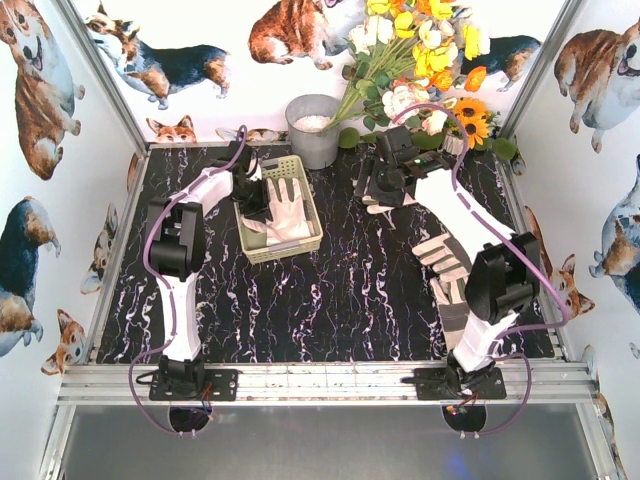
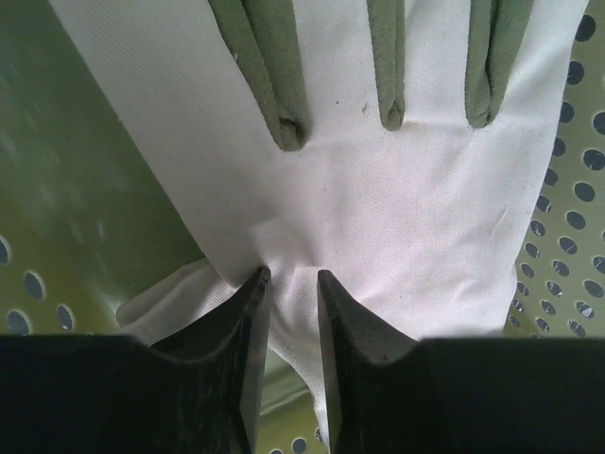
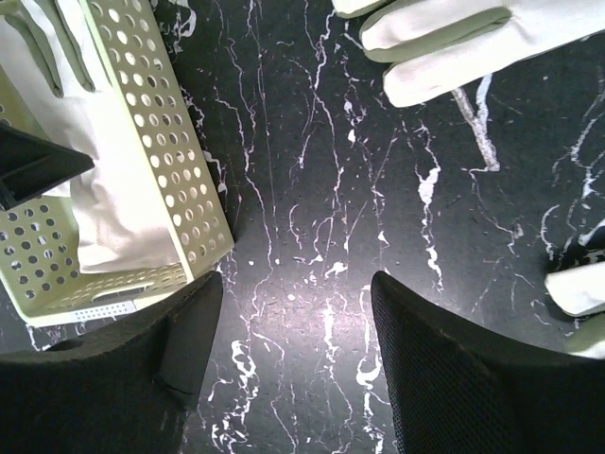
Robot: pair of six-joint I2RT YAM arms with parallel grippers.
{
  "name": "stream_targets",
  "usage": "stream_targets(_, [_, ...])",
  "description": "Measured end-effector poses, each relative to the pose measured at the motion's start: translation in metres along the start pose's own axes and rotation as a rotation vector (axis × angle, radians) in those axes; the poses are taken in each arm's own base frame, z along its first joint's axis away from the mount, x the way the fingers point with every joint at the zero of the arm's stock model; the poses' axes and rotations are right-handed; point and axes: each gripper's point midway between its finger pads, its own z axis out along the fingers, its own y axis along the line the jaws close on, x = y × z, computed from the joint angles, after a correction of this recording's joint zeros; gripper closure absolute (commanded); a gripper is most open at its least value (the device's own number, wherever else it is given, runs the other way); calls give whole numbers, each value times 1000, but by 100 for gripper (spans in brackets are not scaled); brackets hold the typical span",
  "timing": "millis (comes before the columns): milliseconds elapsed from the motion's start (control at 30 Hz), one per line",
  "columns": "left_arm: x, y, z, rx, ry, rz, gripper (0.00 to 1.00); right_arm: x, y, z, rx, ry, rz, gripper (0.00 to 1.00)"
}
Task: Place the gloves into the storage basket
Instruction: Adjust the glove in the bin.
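**Now one glove in the basket, others out on the table**

Around the work area I see a grey bucket (image 1: 313,130) at the far edge, just behind the basket (image 1: 283,252), and a bunch of flowers (image 1: 415,45) leaning over the far right corner. The right arm (image 1: 460,225) is what gets in my way. It stretches across the right half of the black marbled table (image 1: 340,290) and covers part of the loose gloves there.

My count is one basket, one bucket, and one glove (image 1: 288,205) inside the basket. On the table I make out at least two more: one (image 1: 443,255) under the right arm and one (image 1: 377,205) near the right gripper (image 3: 295,284). The arm stops me from giving a firmer number.

The basket glove lies flat on its back with its fingers pointing to the far side. It is cream-white woven cloth with grey-green strips between the fingers, slightly puckered near the cuff.

The left gripper (image 2: 293,276) is down inside the basket with its jaws nearly together and its tips at that puckered cloth. I cannot tell whether they are pinching it. The right gripper's jaws stand wide apart over bare table, with nothing between them.
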Motion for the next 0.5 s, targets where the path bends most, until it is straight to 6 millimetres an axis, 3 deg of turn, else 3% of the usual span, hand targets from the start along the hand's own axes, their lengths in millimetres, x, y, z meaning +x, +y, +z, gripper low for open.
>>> stream_targets(267, [-3,-10,-8,33,-13,1,51,3,-24,-23,67,-48,-14,34])
stream_targets(367, [-9,-19,-26,50,-46,2,43,8,-47,-31,122,-58,-5,29])
stream_targets(500, [-26,-36,-69,68,-152,24,35,12,-84,-45,205,-67,22,28])
